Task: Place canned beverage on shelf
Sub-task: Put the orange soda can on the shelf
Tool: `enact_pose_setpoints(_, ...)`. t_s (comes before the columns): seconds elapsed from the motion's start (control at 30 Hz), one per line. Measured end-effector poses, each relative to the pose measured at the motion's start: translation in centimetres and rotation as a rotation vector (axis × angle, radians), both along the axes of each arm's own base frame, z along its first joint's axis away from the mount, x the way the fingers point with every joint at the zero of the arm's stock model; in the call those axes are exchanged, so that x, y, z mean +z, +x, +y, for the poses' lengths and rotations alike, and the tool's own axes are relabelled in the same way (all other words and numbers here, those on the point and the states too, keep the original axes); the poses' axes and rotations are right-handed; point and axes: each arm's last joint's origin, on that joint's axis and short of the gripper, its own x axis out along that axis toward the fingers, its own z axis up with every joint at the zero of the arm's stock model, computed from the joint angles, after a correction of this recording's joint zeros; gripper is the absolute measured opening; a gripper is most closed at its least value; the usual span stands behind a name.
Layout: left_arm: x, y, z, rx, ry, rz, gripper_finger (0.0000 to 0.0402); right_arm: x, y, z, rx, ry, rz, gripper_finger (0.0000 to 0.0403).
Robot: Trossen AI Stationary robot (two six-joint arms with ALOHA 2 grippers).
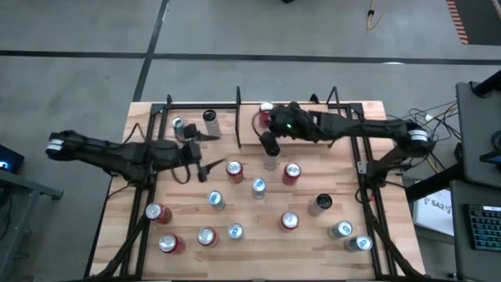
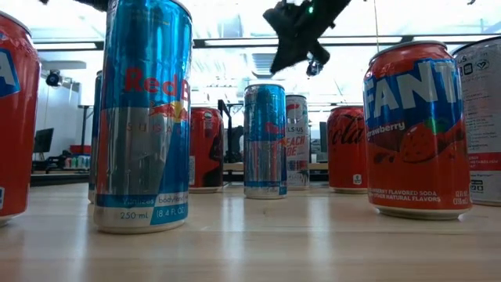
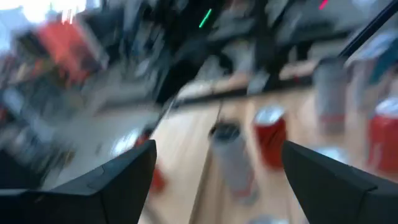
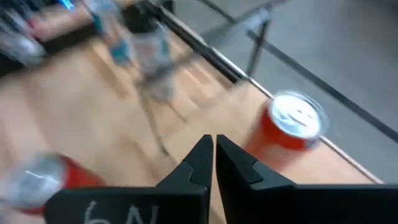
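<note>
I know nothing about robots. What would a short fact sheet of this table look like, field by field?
setting: wooden table scattered with upright drink cans
shelf: light-wood board with black rails at the far edge
on shelf: a red can at its left end
left gripper: jaws open, empty, to the left of the shelf
right gripper: jaws shut, empty, near the red can
nearest low-view cans: Red Bull, Fanta

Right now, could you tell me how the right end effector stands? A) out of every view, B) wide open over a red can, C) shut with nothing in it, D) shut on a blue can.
C: the right end effector has its fingers pressed together with nothing between them, and the red can stands free beside it.
</note>
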Motion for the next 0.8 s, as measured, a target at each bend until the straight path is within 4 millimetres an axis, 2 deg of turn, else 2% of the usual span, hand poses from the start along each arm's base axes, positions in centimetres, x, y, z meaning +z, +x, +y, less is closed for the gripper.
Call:
enact_pose_setpoints(0.13,-0.8,-0.8,0.1,-0.021,0.039,-0.134,0.0326,0.2,0.1,-2.3,-0.057,0.006,0.042,0.0009)
enact_pose_setpoints(0.23,-1.2,-1.2,0.1,-0.017,0.040,-0.139,0.0326,0.2,-0.3,-3.5,-0.075,0.047,0.065,0.0009)
enact_pose_setpoints(0.53,-1.3,-1.1,0.3,0.049,0.126,-0.081,0.0321,-0.2,-1.9,-5.3,-0.136,0.220,0.080,0.0009)
enact_pose_setpoints(0.67,-0.7,-0.8,0.3,0.041,0.205,-0.030,0.0294,-0.3,-1.8,-5.2,-0.124,0.227,0.077,0.0009)
enact_pose_setpoints(0.8,-1.0,-0.8,0.3,0.035,0.217,0.031,0.0235,-0.4,-1.7,-5.1,-0.150,0.260,0.059,0.0009)
